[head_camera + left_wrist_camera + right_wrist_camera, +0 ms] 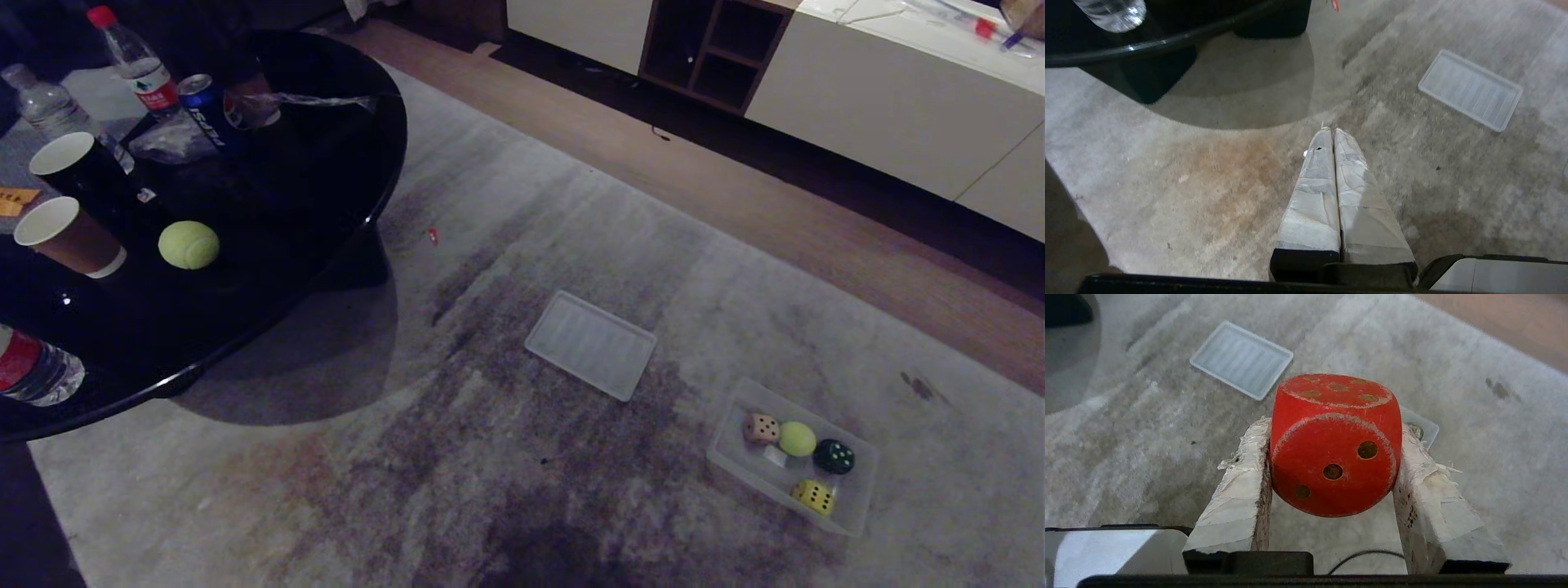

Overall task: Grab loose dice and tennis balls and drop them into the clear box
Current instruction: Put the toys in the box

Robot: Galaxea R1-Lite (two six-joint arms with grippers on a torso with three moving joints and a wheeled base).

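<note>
From the head view neither arm showed. We saw the clear box (849, 514) on the rug (506, 457), already holding the beige die (761, 428), a tennis ball (797, 438), the dark green die (833, 456) and the yellow die (813, 496). Another tennis ball (188, 245) sat on the black table (359, 147), well in from its edge (so still to collect). The ribbed panel (591, 344) lay between table and box.

In the left wrist view the left gripper (1332, 130) pointed out over the rug, its taped fingers pressed together with nothing between them, apparently parked.

In the right wrist view the right gripper (1334, 428) clamped the red die (1333, 445) by two opposite sides, lifted above the rug; we judged it was being carried to the box.
</note>
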